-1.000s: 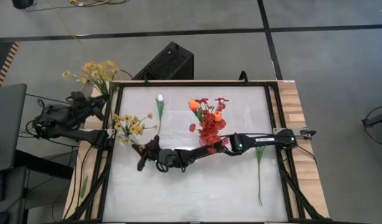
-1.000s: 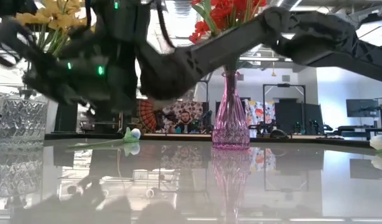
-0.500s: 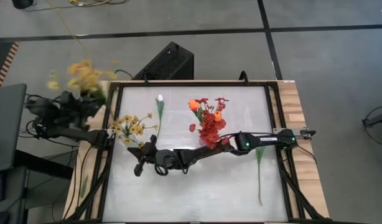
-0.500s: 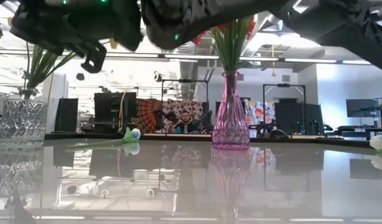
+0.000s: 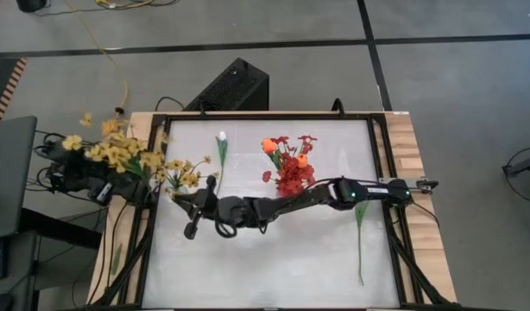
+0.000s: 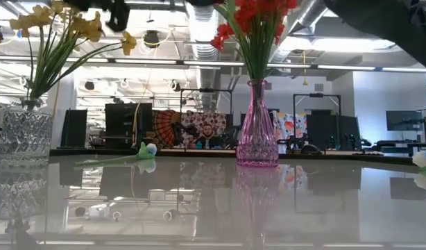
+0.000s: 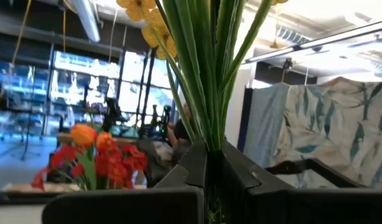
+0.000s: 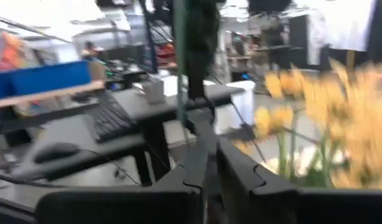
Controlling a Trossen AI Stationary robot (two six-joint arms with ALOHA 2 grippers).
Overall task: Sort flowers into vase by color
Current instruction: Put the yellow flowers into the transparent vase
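Left gripper: clenched on the green stems of 1 bunch of yellow blossom sprays; raised over the table's left edge.
Held sprays: stems stand upright between the 2 dark fingers; blossoms spread above them.
Right gripper: raised over the left-centre of the table, just near of the crystal vase; its arm reaches across from the right side. State: cannot tell whether clenched or released.
Crystal vase: stands at the left of the table; holds a 2nd bunch of yellow sprays, stems upright to slightly fanned.
Pink vase: stands at the centre, well apart from the crystal vase; holds red blossom sprays.
Orange tulip buds: 2 show among the red sprays in the pink vase.
White tulip: lies flat on the table, far side, between the 2 vases.
Loose flower: lies on the right side of the table, stem running near to far; its white bud is at the far end.
Background: 1 person sits beyond the far edge.
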